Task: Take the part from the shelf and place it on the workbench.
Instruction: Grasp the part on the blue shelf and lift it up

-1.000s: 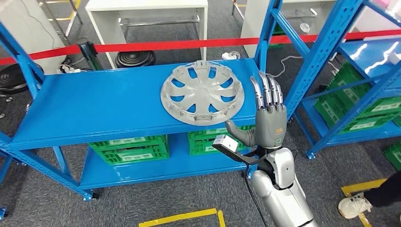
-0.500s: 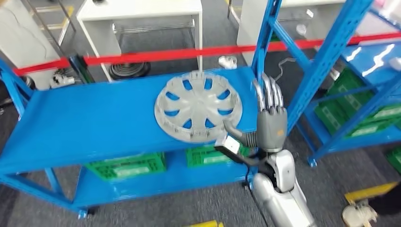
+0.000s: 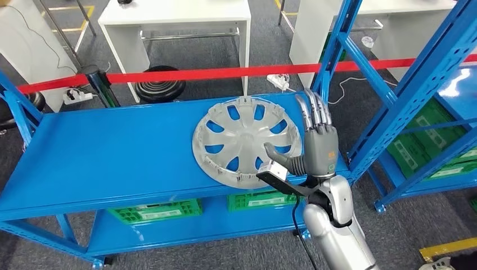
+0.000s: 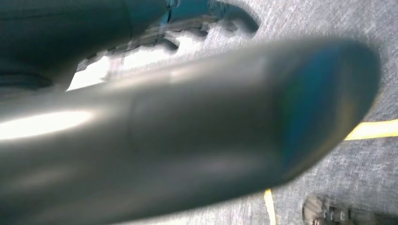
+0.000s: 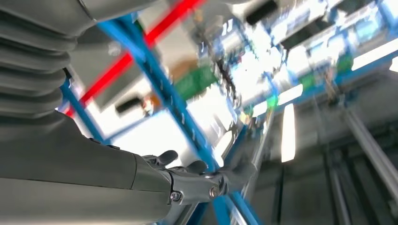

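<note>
Reaching along the right edge of the round silver plastic wheel cover [image 3: 245,142], our right hand [image 3: 318,147] stands upright with its fingers straight and its thumb spread toward the cover's rim, holding nothing. The cover lies flat on the upper blue metal shelf [image 3: 112,152], its near rim close to the shelf's front edge, just beside the thumb; we cannot tell whether the thumb touches it. We judge the grasp has not yet been made. The main risk is the shape: a wide, shallow disc offers little to close on, so a pinch on the rim alone could let it tip or swing out when lifted. A push from the thumb could also slide it across the smooth shelf. The blue perforated upright post [image 3: 332,50] stands just behind the fingertips, so lifting carelessly may knock hand or cover against it. In the left wrist view we cannot tell how the left hand is set
</note>
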Controlling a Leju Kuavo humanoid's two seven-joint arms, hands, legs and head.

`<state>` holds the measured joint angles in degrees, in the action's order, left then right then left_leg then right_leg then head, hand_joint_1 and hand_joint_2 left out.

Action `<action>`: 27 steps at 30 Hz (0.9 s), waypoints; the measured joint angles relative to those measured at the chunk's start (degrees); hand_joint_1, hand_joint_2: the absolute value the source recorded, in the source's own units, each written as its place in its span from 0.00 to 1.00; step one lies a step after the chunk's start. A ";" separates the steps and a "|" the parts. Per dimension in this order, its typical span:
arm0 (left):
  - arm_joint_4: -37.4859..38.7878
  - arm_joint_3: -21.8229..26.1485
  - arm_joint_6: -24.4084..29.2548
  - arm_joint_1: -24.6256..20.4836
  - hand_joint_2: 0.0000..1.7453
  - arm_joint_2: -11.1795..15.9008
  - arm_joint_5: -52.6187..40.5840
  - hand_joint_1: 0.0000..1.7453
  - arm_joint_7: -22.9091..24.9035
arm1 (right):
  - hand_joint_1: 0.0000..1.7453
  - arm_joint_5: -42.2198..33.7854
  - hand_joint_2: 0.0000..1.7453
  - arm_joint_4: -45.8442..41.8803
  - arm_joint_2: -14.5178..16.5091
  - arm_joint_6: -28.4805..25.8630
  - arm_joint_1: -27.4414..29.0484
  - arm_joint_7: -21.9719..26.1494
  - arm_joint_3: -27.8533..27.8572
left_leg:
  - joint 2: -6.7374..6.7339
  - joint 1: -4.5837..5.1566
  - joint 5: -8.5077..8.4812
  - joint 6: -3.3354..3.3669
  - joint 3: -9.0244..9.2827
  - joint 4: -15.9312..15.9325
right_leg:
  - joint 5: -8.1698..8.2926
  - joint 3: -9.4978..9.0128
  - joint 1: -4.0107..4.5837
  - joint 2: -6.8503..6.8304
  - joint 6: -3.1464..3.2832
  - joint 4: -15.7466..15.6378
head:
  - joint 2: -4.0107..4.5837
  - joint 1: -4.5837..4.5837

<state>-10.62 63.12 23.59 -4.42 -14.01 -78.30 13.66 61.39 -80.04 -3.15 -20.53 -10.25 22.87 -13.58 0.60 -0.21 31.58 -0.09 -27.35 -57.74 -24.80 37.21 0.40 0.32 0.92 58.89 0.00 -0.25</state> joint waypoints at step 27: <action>0.15 -1.66 -2.13 -0.23 0.00 -0.87 -0.74 0.00 -1.92 | 0.00 -7.95 0.00 17.55 2.99 3.28 -11.60 7.26 -2.82 | -0.13 0.08 0.50 -0.80 2.10 2.64 | -0.25 -1.72 -0.16 0.18 0.92 -0.58 | 0.00 0.37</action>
<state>-10.47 61.47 21.46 -4.65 -14.88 -79.05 11.74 53.44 -62.49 -0.16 -17.25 -21.85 30.12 -16.40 0.48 -0.13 32.08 -0.89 -25.25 -55.09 -25.05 35.49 0.23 0.51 1.84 58.30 0.00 0.12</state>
